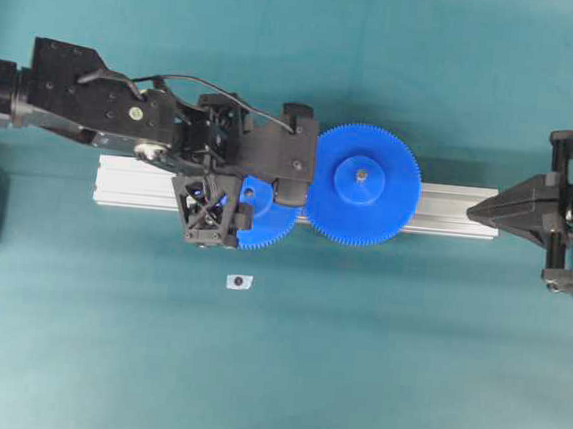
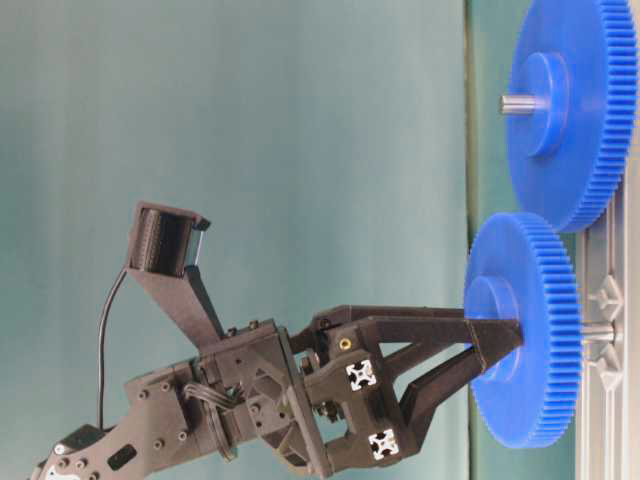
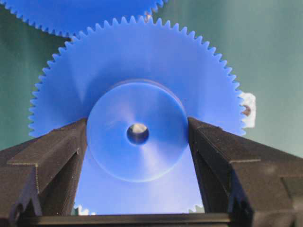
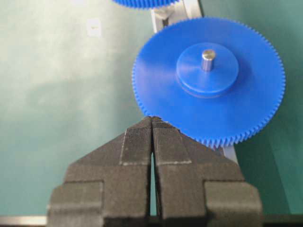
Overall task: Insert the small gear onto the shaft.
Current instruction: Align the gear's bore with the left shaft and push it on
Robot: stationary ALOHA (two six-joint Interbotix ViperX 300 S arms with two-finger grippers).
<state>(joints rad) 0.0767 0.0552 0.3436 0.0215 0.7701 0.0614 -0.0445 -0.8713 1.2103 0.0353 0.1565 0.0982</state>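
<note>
Not yet done, by appearance: the small gear (image 2: 520,330) is seen held high over the aluminium rail (image 1: 447,211), teeth not meshed w/ the larger gear (image 1: 362,185); shaft (image 2: 597,330) is glimpsed beneath it and in its bore. Release and withdrawal are judged outstanding. Left gripper (image 3: 138,135) is spread wide, fingers (image 3: 61,146) pressed vs. the gear's hub. Right gripper (image 4: 152,124) is closed, nothing held.

In the overhead view the left gripper (image 1: 240,195) covers most of the small gear (image 1: 266,223). The shaft (image 2: 597,331) shows only as a stub behind that gear at table level. The small grey piece (image 1: 238,282) on the counter (image 1: 374,363) is too tiny to identify.
</note>
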